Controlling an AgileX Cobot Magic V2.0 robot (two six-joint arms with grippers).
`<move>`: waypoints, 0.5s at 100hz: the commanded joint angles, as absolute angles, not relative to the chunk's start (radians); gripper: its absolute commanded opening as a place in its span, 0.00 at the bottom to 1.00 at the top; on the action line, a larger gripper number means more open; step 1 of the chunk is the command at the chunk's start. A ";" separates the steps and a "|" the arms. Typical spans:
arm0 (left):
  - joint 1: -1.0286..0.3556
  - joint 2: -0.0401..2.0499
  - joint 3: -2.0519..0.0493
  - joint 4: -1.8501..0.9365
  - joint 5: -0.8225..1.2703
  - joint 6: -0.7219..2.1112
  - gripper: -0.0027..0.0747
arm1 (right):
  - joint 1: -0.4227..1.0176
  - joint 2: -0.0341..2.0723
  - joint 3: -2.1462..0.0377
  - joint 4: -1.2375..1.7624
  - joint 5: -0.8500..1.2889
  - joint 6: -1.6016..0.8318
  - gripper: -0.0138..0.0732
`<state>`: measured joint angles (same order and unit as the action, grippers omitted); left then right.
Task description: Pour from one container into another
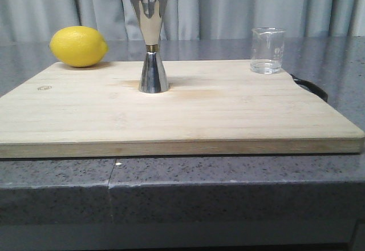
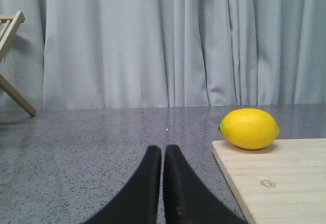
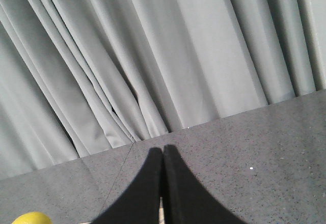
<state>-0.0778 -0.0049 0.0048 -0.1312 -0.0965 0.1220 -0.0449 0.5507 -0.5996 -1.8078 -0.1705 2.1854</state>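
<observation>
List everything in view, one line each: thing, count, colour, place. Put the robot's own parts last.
Glass beaker: one, clear, far right corner of the board.
Steel jigger: one, silver with a gold band, upright mid-board.
Lemon: one, yellow, far left corner of the board.
Cutting board: one, pale wood, on the counter.
Counter: one, speckled grey.
Curtain: one, grey, behind the counter.
Wooden frame: one, tan, seen by the left wrist camera.
Left hand: one, black, shut, empty.
Right hand: one, black, shut, empty.

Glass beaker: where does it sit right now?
In the front view the glass beaker stands upright at the far right corner of the wooden cutting board, well to the right of the steel jigger and untouched.
</observation>
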 commanded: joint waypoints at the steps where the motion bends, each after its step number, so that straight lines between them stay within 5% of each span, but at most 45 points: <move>1: -0.082 -0.029 0.040 -0.107 -0.163 0.116 0.01 | -0.044 0.550 -0.622 -1.800 -0.147 2.186 0.07; 50: -0.082 -0.029 0.040 0.071 -0.142 -0.057 0.01 | -0.044 0.550 -0.622 -1.800 -0.147 2.186 0.07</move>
<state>-0.0778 -0.0049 0.0048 0.0673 -0.0689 -0.0387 -0.0449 0.5507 -0.5996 -1.8078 -0.1748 2.1854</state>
